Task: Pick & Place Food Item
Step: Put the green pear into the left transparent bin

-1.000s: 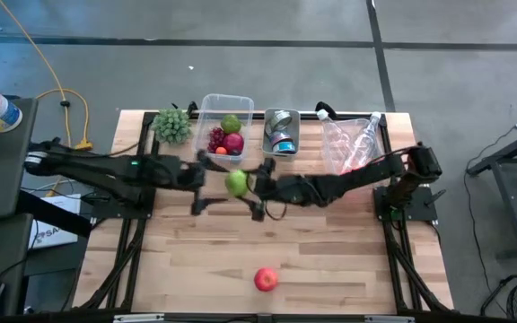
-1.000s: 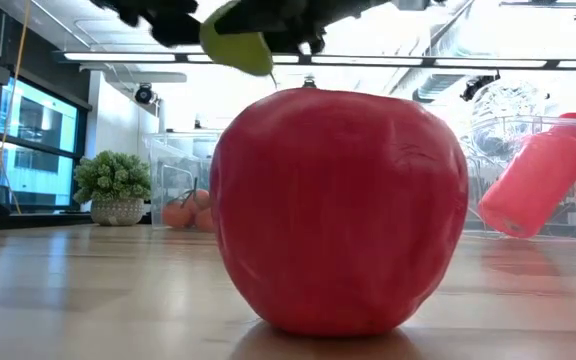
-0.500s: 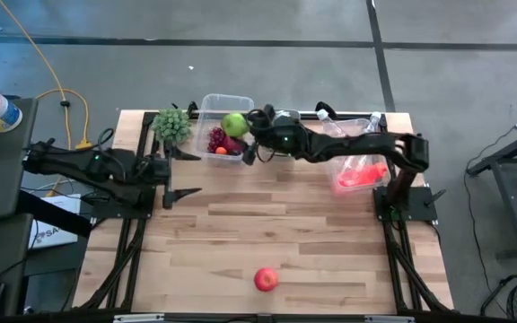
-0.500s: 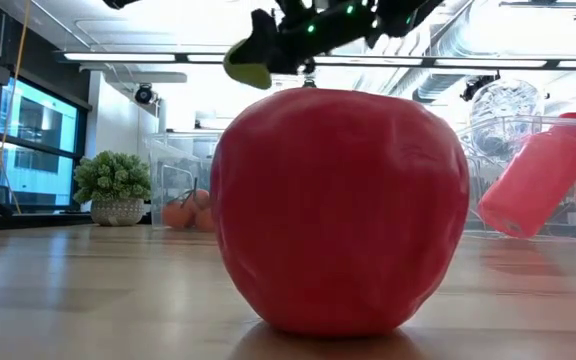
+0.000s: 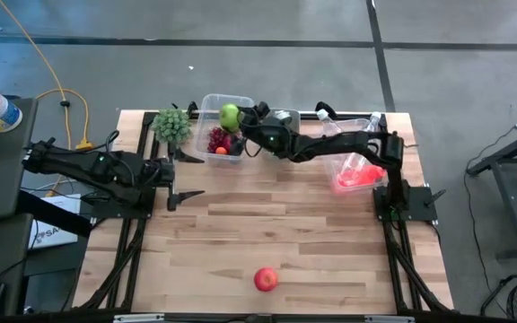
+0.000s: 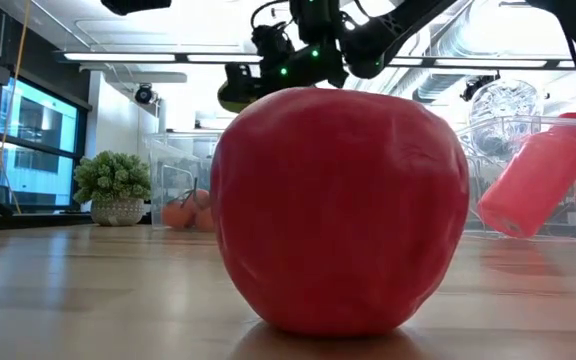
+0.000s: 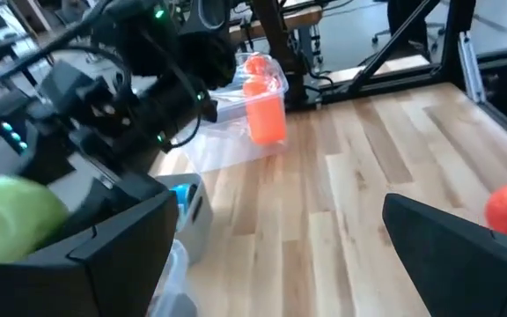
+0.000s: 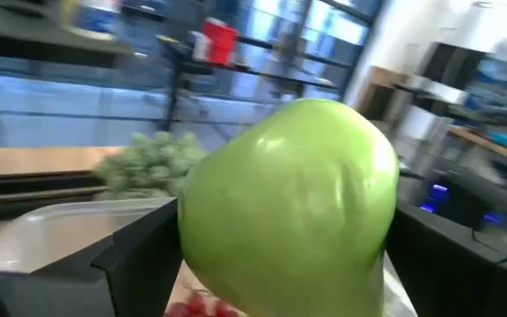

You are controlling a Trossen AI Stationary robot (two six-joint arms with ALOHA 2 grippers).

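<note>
**Green pear held above the clear food bin**

High view: the right gripper (image 5: pixel 238 123) reaches across the back of the wooden bench (image 5: pixel 312 233) and holds a green pear (image 5: pixel 230 116) over the clear plastic bin (image 5: pixel 206 106) of mixed fruit. The left gripper (image 5: pixel 179 176) waits near the bench's left edge, fingers spread wide and empty. A red apple (image 5: pixel 265 279) lies alone near the front edge.

Low view: the red apple (image 6: pixel 339 210) fills the foreground; the green pear (image 6: pixel 234 91) hangs above it in the right gripper.

Left wrist view: the green pear (image 7: pixel 11 219) shows beyond one dark finger.

Right wrist view: both fingers flank the green pear (image 8: pixel 290 210), with the bin below.
</note>
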